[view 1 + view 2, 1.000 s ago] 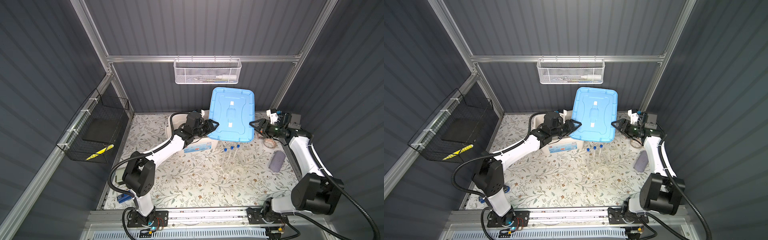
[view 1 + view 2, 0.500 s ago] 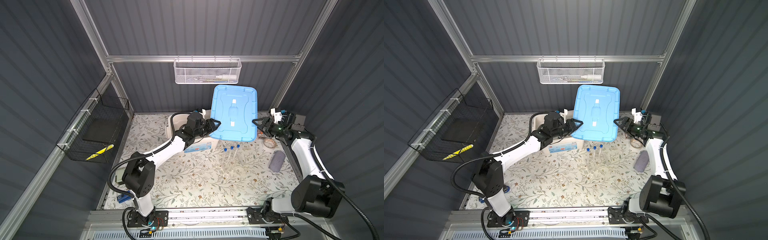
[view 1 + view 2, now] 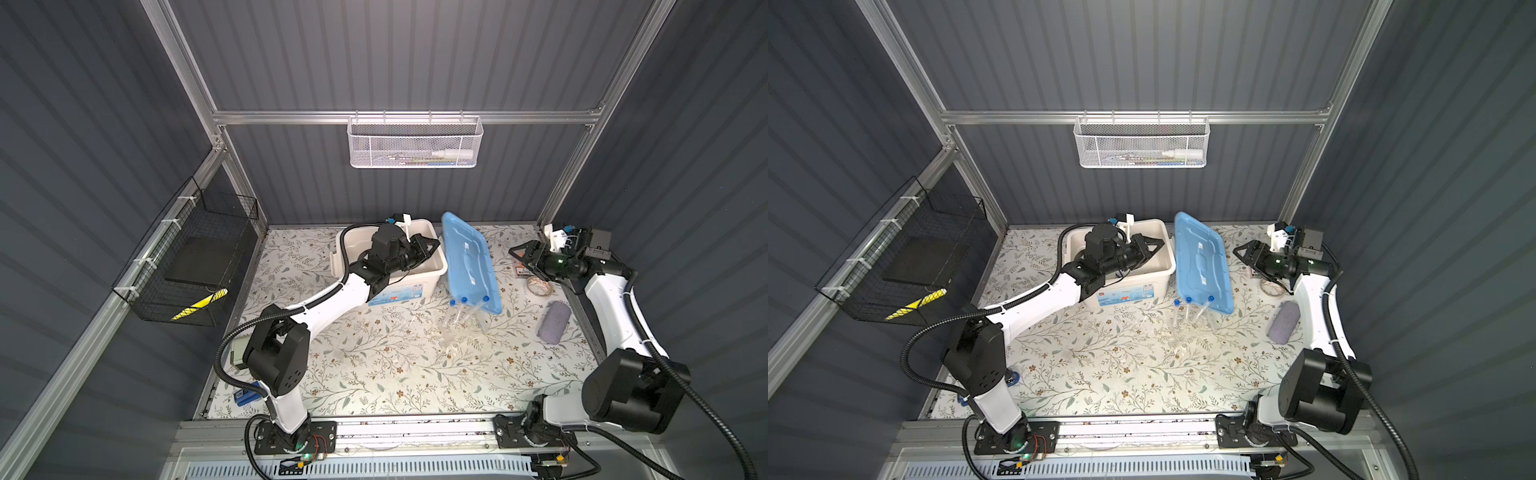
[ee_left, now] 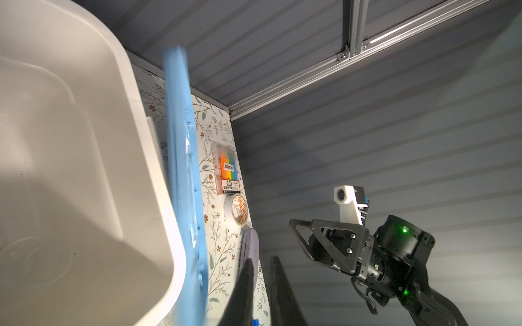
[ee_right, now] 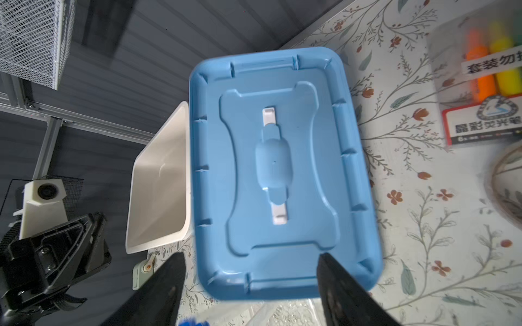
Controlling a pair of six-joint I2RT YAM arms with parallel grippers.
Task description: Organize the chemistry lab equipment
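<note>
The blue lid (image 3: 469, 266) (image 3: 1202, 266) (image 5: 274, 169) stands tilted just right of the open white bin (image 3: 345, 245) (image 4: 84, 169), blurred, with neither gripper holding it. Its near end overlaps blue-capped test tubes (image 3: 465, 299) (image 3: 1188, 299) in a clear rack (image 3: 457, 328). My left gripper (image 3: 435, 242) (image 4: 261, 258) hovers over the bin's right side, shut on nothing. To the lid's right, my right gripper (image 3: 517, 257) (image 5: 250, 255) is open and faces the lid's underside without touching it.
A marker pack (image 4: 227, 172) (image 5: 485, 84), a tape roll (image 3: 539, 286) and a grey cloth (image 3: 555, 322) lie along the right edge under the right arm. A white mesh basket (image 3: 413, 141) hangs on the back wall and a black wire basket (image 3: 191, 266) on the left wall.
The lid was held up between both grippers; now it is released and has dropped to the right of the bin. The left gripper has shut, and the right gripper has drawn back right.
</note>
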